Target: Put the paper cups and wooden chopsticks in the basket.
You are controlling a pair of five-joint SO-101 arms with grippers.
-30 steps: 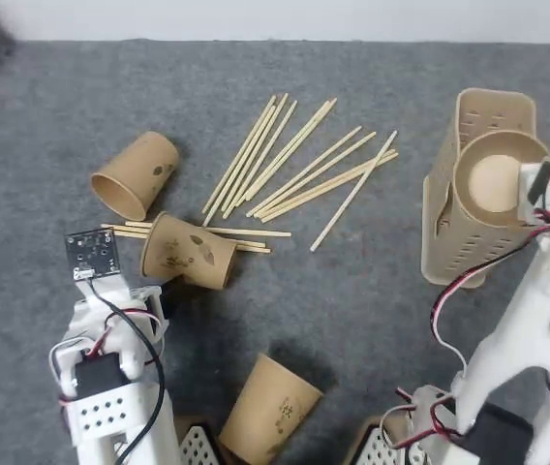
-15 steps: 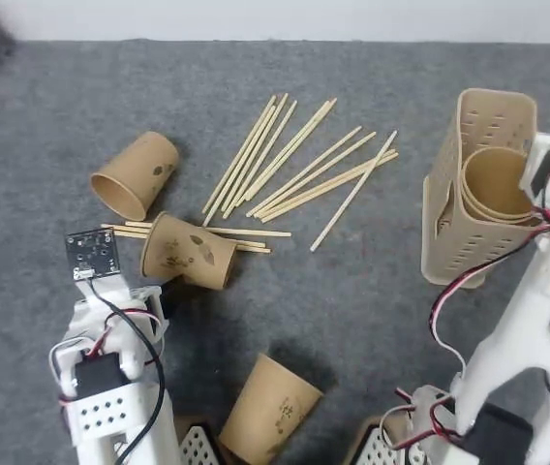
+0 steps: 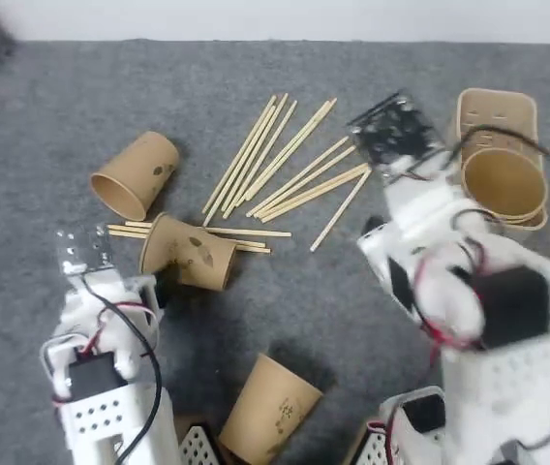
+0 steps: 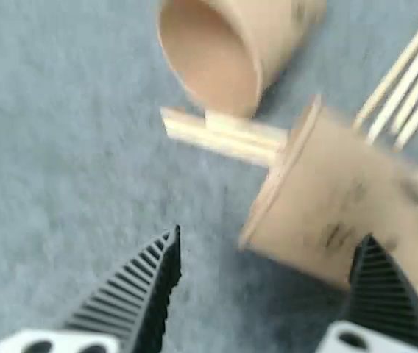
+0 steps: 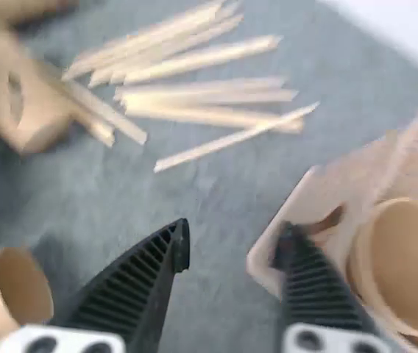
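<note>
Left gripper [image 4: 268, 244] spread empty — a cup [image 4: 341, 198] just ahead; right gripper [image 5: 235, 232] likewise spread, basket [image 5: 341, 184] beside one finger.

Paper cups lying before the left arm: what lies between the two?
A few wooden chopsticks lie between the farther cup and the nearer cup, which rests across them. The left wrist and high views show it.

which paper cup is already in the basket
The far-right cup: it sits inside the basket. The upper-left cup, middle cup and front cup lie tipped over on the grey mat.
</note>
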